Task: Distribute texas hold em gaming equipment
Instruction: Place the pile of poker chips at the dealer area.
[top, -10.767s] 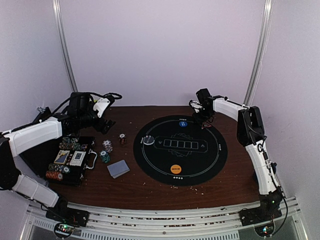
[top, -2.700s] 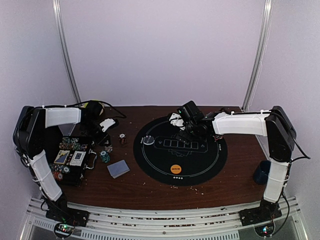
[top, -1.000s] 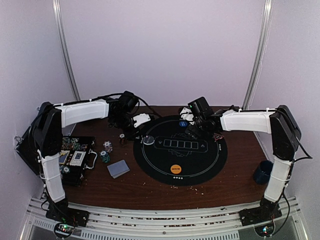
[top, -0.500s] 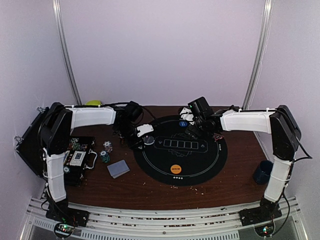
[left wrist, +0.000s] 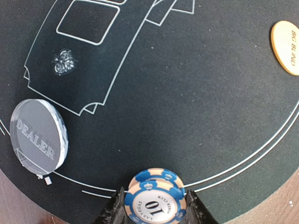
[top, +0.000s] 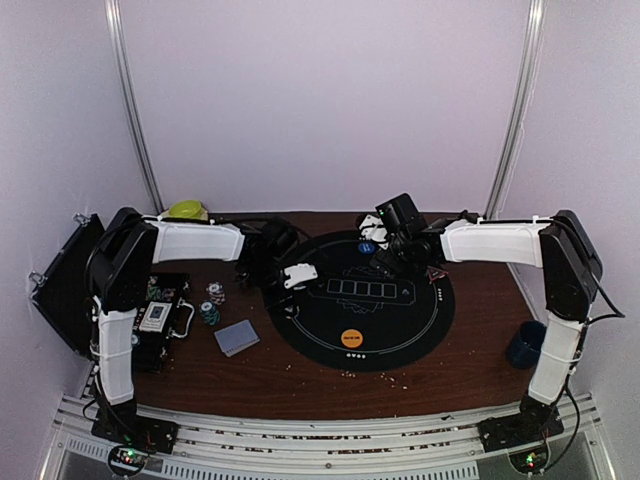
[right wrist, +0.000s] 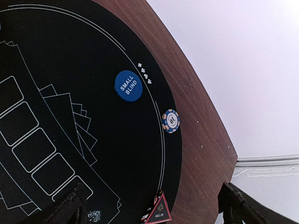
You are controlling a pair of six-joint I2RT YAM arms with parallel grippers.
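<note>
You have blue-and-cream 10 chips (left wrist: 155, 201) held flat in the left gripper (left wrist: 155, 213) over the mat's (left wrist: 187, 102) rim line, near the clear DEALER button (left wrist: 39, 135). The orange BIG BLIND disc (left wrist: 286, 46) and the blue SMALL BLIND disc (right wrist: 128, 85) lie flat. A lone 10 chip (right wrist: 171, 121) lies on the edge line.

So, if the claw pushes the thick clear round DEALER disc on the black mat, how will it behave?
The thick clear round DEALER disc looks rigid, like acrylic, so it should not bend. Lying flat on the black mat, it would probably slide rather than roll. Its smooth rim may be slippery to pinch.
</note>
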